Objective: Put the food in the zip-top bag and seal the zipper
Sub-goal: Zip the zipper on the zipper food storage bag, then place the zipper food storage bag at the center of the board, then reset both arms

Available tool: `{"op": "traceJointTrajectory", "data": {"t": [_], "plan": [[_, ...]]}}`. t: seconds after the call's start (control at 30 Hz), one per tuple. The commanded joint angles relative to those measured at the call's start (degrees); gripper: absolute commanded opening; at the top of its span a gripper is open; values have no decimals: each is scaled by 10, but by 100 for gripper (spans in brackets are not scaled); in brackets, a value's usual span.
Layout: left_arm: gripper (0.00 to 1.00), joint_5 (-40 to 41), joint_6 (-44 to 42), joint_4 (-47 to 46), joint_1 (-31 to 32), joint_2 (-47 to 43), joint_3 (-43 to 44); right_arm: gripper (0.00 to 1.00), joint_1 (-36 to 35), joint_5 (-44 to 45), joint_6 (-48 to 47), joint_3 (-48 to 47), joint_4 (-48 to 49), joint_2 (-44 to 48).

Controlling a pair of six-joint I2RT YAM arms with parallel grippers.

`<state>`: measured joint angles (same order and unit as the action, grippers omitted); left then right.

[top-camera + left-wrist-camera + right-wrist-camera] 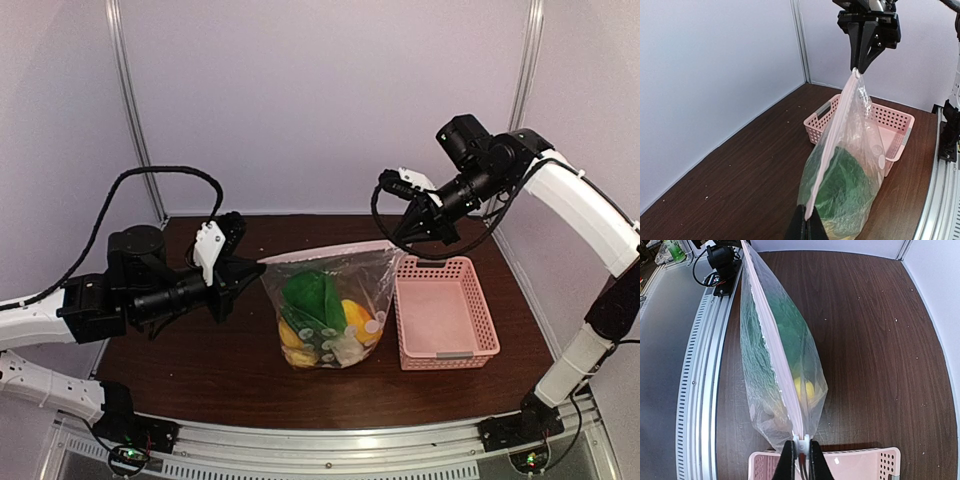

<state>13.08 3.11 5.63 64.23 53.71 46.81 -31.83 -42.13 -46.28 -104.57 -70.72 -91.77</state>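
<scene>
Looking down on a dark wood table [200, 370], white walls round it. Strung up over the middle, the zip-top bag [325, 300], top edge pulled taut between the two arms, belly sagging down to the tabletop. Can't tell whether properly resting there or just hanging.

Just to the right of the bag, a pink perforated basket [445, 310], flat on the table, close to the bag, not obviously touching it.

Then the left gripper [258, 268], pressed together on the bag's left top corner. Same thing from the left wrist camera: two dark fingers clamped tight on the edge. Over on the other side, the right gripper [400, 243], held a bit higher, jaws all but touching, pinching the right top corner.

All the food inside the bag, bunched at the bottom: a big green vegetable [312, 295] leaning up the middle, yellow lemons [355, 315] beside and below it, and a pale green-white bit [345, 345] low down, probably bok choy.

Along the mouth, the zipper [774, 355], dead straight and looking closed for the whole stretch in the right wrist view. At its right end, the small white slider tab [802, 442], squeezed between the right gripper's fingers [786, 460].
</scene>
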Motion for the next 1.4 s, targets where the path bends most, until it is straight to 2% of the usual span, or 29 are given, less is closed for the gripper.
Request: {"op": "traceJointTrajectory", "data": {"t": [0.0,0.13,0.23,0.37,0.43,0.57,0.67,0.73,0.77,0.8,0.87,0.9,0.93,0.97,1.13,1.23,1.3,1.33,1.37], "plan": [[0,36,-6,-39,-15,-4,-5,0,19,42,-2,2,-19,9],[0,28,-25,-105,-80,32,7,0,19,53,21,-44,26,-32],[0,-8,-51,-144,-138,67,25,0,24,44,31,-110,34,-82],[0,-55,-88,-160,-155,108,71,0,25,29,34,-213,11,-135],[0,-75,-95,-154,-155,115,90,0,25,26,35,-229,13,-139],[0,-129,-77,-132,-155,70,67,0,24,1,13,-159,16,-87],[0,-187,-42,-85,-155,44,23,0,17,-13,-5,-59,31,-40],[9,-226,-1,-63,-155,34,-13,1,7,-24,-12,28,56,-6],[20,-248,28,-45,-155,30,-28,5,-2,-29,-12,87,74,8],[26,-271,44,-30,-155,28,-45,11,-13,-35,-13,128,84,19],[49,-316,88,-4,-153,18,-73,34,-43,-46,-14,188,80,30],[59,-331,99,4,-149,7,-84,43,-53,-57,-24,201,55,32],[73,-336,105,12,-142,-10,-92,49,-58,-69,-40,205,25,31],[81,-329,107,23,-137,-29,-92,52,-57,-84,-44,199,0,34],[97,-224,63,64,-135,-97,-31,61,22,-134,-65,114,-77,71],[98,-166,33,68,-135,-83,13,74,69,-130,-64,79,-95,92],[98,-159,13,72,-135,-65,38,79,91,-116,-64,83,-96,112],[98,-148,5,75,-135,-55,48,83,102,-110,-34,93,-79,121],[98,-117,4,81,-135,-41,59,97,118,-104,6,110,-49,135]]}}
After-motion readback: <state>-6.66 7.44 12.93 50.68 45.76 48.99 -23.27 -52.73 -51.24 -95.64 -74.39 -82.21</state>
